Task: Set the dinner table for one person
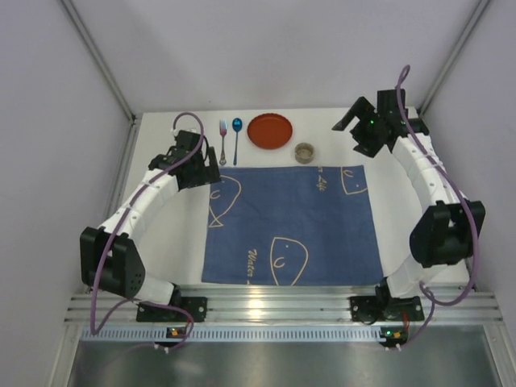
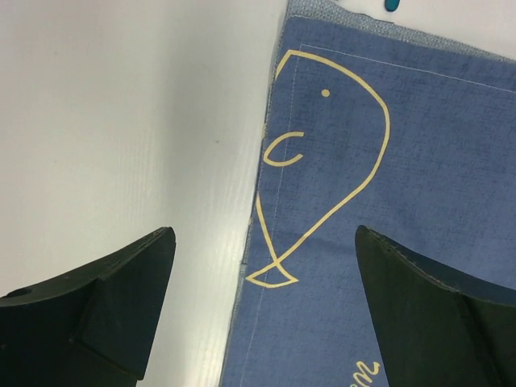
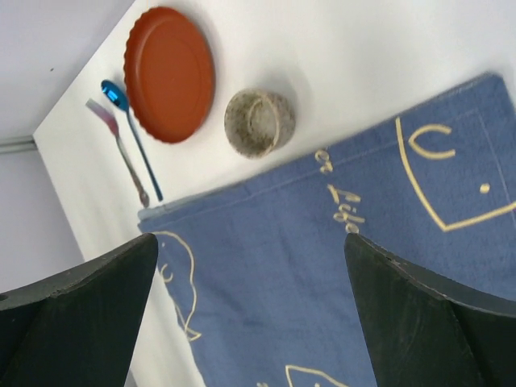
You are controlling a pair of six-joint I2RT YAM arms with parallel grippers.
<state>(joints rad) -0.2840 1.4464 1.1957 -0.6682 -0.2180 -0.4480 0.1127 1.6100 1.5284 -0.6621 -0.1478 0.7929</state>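
The white dinner table [image 1: 329, 145] carries a dark blue cloth [image 1: 298, 218] with pale fish outlines, spread flat in the middle. Along its far edge lie a pink-tined fork [image 1: 223, 141], a blue spoon [image 1: 236, 137], a red plate [image 1: 270, 131] and a small speckled cup [image 1: 305, 152]. My left gripper [image 1: 214, 165] hangs open over the cloth's far-left corner [image 2: 274, 121], holding nothing [image 2: 264, 234]. My right gripper [image 1: 351, 121] is open and raised at the far right [image 3: 250, 238]. It looks down on the plate [image 3: 169, 72], cup [image 3: 258, 122], fork [image 3: 125, 157] and spoon [image 3: 115, 94].
Grey walls and metal frame posts [image 1: 101, 60] enclose the table on three sides. The arm bases sit on a ribbed rail [image 1: 274, 302] at the near edge. Bare white table [image 2: 121, 121] borders the cloth on the left.
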